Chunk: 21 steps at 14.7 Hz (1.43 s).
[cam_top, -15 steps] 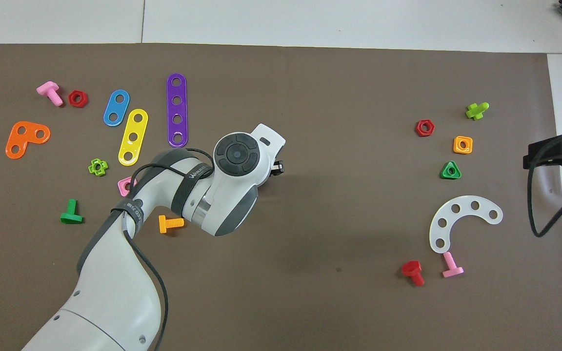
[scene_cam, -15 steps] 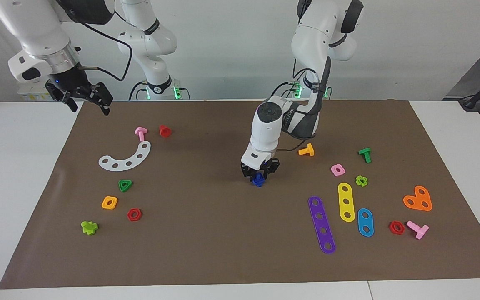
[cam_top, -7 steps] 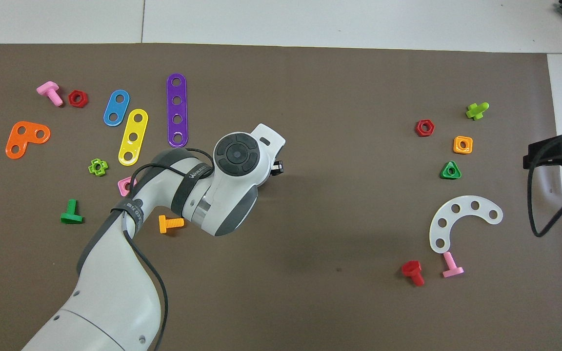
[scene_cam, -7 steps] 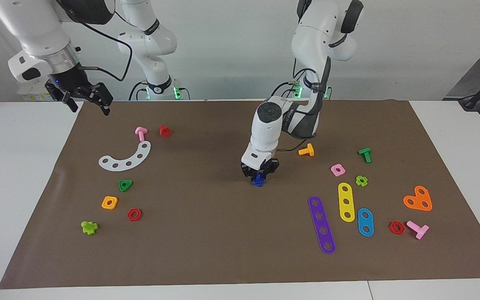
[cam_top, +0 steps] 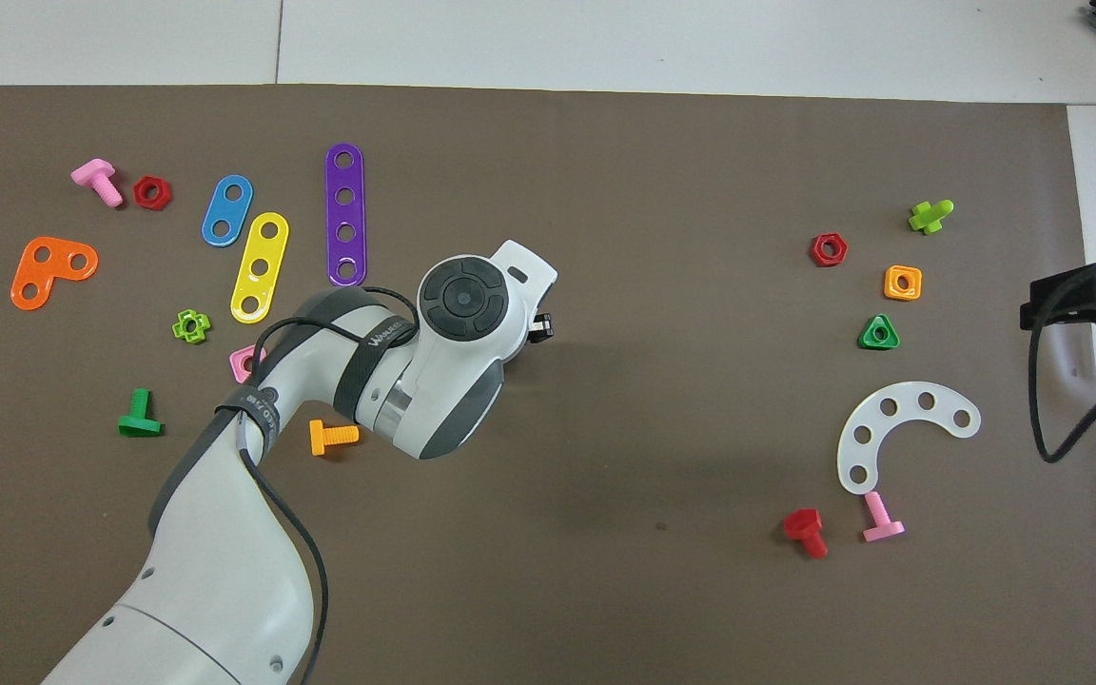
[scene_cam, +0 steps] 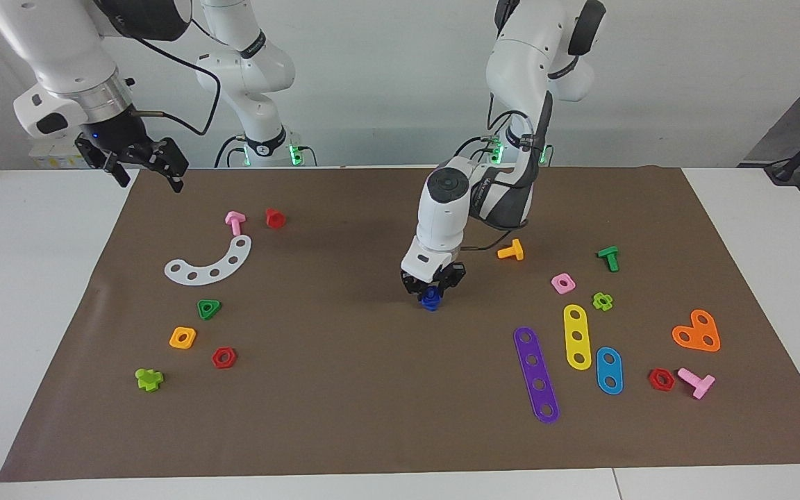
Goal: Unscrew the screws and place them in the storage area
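Dark-blue screw sits at mid-mat on the brown paper mat, clamped between the closed fingers of the left gripper, which points straight down; whether the screw touches the mat cannot be determined. Orange bolt lies nearer to the robots than the screw, toward the left arm's end. Purple strip lies farther from the robots. Right gripper waits above the mat's side edge, well apart from the screw, jaws spread and empty.
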Motion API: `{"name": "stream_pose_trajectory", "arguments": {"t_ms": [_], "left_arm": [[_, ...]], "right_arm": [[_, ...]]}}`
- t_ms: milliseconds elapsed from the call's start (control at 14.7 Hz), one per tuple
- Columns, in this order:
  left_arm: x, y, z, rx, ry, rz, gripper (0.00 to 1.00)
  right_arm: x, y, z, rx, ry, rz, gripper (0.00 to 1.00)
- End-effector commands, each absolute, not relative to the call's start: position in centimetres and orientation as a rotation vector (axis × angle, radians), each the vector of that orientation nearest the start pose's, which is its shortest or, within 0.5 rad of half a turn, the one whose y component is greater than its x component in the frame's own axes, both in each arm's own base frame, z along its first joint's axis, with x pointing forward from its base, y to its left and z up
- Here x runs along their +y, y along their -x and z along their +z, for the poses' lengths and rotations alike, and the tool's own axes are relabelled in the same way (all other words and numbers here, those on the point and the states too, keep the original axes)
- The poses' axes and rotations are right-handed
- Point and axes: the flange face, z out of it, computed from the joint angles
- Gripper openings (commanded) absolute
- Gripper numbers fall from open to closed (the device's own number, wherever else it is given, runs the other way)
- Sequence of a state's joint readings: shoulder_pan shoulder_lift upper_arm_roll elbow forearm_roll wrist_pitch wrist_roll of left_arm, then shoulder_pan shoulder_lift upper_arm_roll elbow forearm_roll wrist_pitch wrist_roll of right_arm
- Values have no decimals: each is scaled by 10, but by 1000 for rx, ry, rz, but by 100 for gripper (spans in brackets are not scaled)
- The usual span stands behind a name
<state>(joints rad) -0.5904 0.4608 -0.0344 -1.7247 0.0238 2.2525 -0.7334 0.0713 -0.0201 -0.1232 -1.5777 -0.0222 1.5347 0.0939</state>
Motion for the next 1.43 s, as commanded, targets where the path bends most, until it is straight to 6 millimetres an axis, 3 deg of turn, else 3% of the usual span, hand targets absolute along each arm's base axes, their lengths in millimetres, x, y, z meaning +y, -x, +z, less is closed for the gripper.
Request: {"name": "stream_pose_trajectory", "arguments": {"t_ms": [0, 339, 475, 747, 882, 1154, 1357], "left_arm": [[-392, -548, 336, -158, 3147, -87, 28], [-389, -567, 358, -182, 3106, -10, 30], [-369, -583, 363, -229, 3097, -2, 30], [-317, -608, 373, -142, 3115, 20, 30], [-278, -619, 373, -109, 3110, 51, 29], [-191, -605, 376, 100, 3146, 134, 27], [-177, -595, 359, 115, 3161, 96, 26]], "right_arm": [[-34, -538, 632, 220, 3139, 46, 100], [-34, -538, 631, 220, 3139, 49, 100], [-34, -538, 632, 220, 3139, 46, 100], [-34, -538, 632, 220, 3139, 46, 100], [-34, -538, 631, 220, 3139, 49, 100], [-34, -538, 632, 222, 3137, 41, 100], [-32, -537, 631, 212, 3139, 54, 100]]}}
